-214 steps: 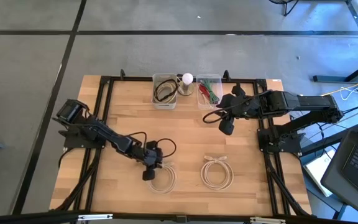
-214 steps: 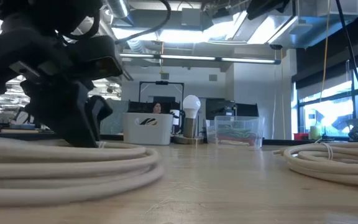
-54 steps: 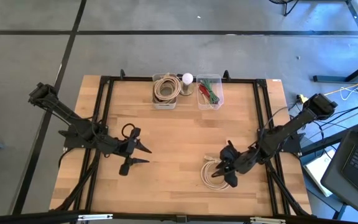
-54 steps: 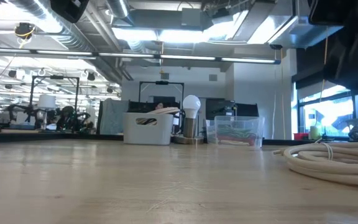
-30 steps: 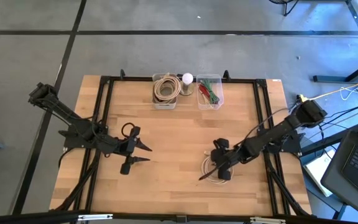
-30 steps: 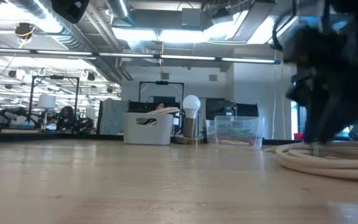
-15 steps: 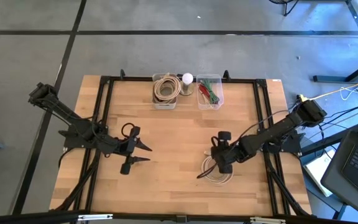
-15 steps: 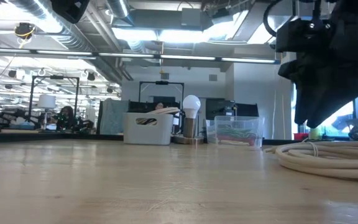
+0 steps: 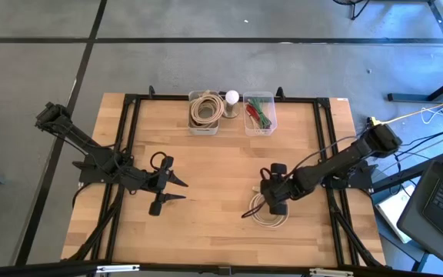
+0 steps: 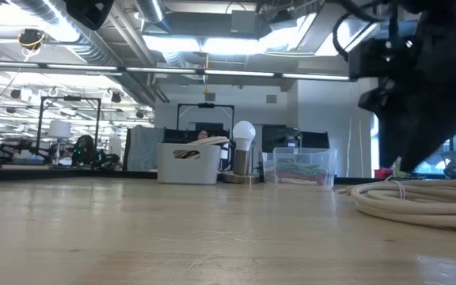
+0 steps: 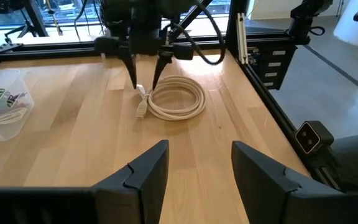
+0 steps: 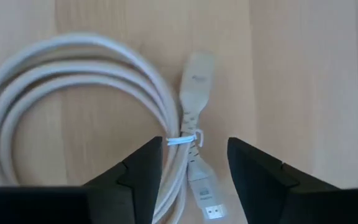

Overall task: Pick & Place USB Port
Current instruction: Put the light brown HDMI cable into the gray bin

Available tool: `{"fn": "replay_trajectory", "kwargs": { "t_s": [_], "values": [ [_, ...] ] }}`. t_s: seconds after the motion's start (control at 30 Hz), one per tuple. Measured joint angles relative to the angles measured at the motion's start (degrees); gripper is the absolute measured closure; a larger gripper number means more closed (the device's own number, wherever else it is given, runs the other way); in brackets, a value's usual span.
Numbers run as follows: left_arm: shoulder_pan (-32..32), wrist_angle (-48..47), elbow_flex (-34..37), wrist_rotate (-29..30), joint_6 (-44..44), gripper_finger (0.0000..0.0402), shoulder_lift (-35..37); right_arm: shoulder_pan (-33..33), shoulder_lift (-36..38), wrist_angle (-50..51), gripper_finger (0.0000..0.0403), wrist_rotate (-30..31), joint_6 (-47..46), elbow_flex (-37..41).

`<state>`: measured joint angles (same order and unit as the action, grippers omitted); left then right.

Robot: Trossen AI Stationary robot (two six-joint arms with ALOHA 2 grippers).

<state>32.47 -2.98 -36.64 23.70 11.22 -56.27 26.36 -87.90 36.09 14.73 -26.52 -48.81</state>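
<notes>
A white USB cable [image 12: 98, 124], coiled and bound with a thin tie, lies flat on the wooden table [image 9: 214, 165] at the near right. It also shows in the high view [image 9: 270, 218] and the low view [image 10: 422, 202]. My right gripper [image 12: 194, 171] points down over the tied part of the coil, open. One finger stands on each side of the two plugs and neither touches them. The left wrist view shows the right gripper [image 11: 144, 86] just above the cable [image 11: 178, 98]. My left gripper [image 9: 181, 191] waits open at the table's left.
At the far edge stand a white bin [image 9: 204, 112] holding another coiled cable, a light bulb [image 9: 231, 98] and a clear bin [image 9: 258, 113] with green and red items. A black frame [image 9: 129, 123] runs round the table. Bare wood lies between the two arms.
My right gripper has shifted toward the table's near edge over the white coil. It has also come down toward the coil. The coil has stayed where it was.
</notes>
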Motion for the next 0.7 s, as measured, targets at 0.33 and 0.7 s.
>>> {"fn": "replay_trajectory", "kwargs": {
  "t_s": [0.33, 0.7],
  "values": [
    [0.00, -0.17, 0.00, -0.02, 0.00, 0.0233, 0.00, 0.06, -9.47, -2.19, 0.0222, -2.10, 0.01, -0.24],
    [0.00, -0.20, 0.00, 0.00, 0.02, 0.0233, 0.00, -0.03, -5.30, 3.00, 0.0365, 8.21, -3.09, -2.07]
  ]
}}
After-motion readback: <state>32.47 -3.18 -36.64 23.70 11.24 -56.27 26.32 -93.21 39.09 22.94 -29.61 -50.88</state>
